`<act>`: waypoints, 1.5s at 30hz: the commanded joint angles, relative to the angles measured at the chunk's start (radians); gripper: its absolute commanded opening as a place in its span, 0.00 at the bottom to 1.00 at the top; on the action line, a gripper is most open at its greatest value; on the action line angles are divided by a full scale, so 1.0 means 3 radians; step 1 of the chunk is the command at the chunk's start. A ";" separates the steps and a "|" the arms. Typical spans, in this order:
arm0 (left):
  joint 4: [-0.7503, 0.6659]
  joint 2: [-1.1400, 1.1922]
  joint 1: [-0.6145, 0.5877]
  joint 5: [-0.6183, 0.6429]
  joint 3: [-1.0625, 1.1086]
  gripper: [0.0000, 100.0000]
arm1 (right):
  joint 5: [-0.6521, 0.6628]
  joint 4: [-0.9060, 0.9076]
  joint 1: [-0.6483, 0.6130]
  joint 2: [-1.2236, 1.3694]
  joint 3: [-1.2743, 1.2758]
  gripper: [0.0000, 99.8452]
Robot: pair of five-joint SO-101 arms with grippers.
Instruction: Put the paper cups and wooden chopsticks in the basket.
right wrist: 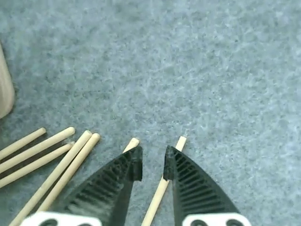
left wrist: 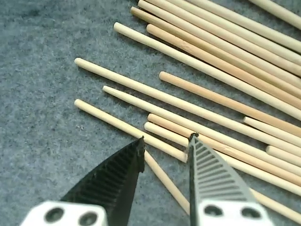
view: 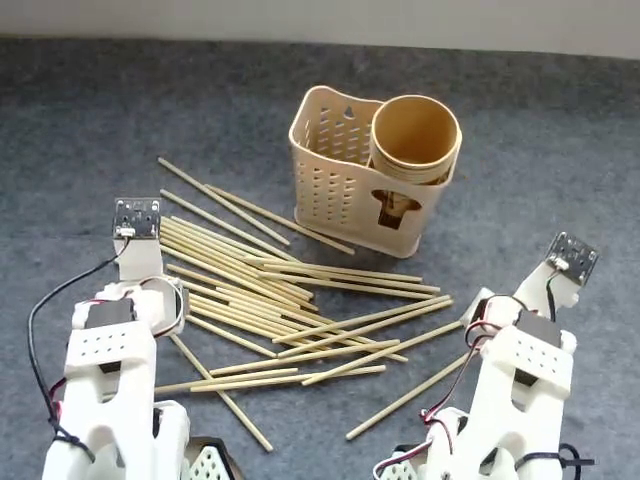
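Directly under the left tool (left wrist: pixel 165 141), partly open and gripping nothing: pale round wooden chopsticks (left wrist: pixel 155 94), lying flat on the grey felt tabletop (left wrist: pixel 42 70). One of them running aslant through the gap between the two fingertips, untouched as far as can be told. Just beyond those tips, more of them side by side, several touching along their length.

Under the right tool (right wrist: pixel 152 160), parted only narrowly and clamped on nothing: a single stick passing beneath the gap, with another stick end just beside one fingertip. Off to one side of that tool, five more stick ends close together.

Probably light, stiff and smooth, so apt to roll or pivot on the felt when nudged. Best pinched across the shaft near mid-length, to keep a stick level rather than swinging from one end. Wise to pick a stick lying apart from its neighbours, not one crossed by others. Little to no crushing risk, but a thin round shaft likely to slip out of a loose grip.

Farther out, beyond the heap and well apart from both tools: a cream perforated plastic basket (view: pixel 330 170), upright, with two compartments. In the compartment nearer the right tool's side, tan paper cups (view: pixel 415 135) nested together, rims above the basket wall. In the other compartment, no stick standing up. By this reckoning, cups done, chopsticks all yet to go in.
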 commanded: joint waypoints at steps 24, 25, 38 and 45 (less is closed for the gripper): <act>-0.0061 -0.0069 -0.0008 -0.0026 0.0023 0.16 | 0.0148 -0.0136 0.0166 0.0013 0.0090 0.09; -0.0061 -0.0069 -0.0008 -0.0026 0.0023 0.16 | 0.0148 -0.0136 0.0166 0.0013 0.0090 0.09; -0.0061 -0.0069 -0.0008 -0.0026 0.0028 0.16 | 0.0148 -0.0125 0.0187 0.1501 -0.0437 0.09; -0.0061 -0.0069 -0.0008 -0.0026 0.0028 0.16 | 0.0169 0.0049 0.0279 0.1885 -0.0852 0.00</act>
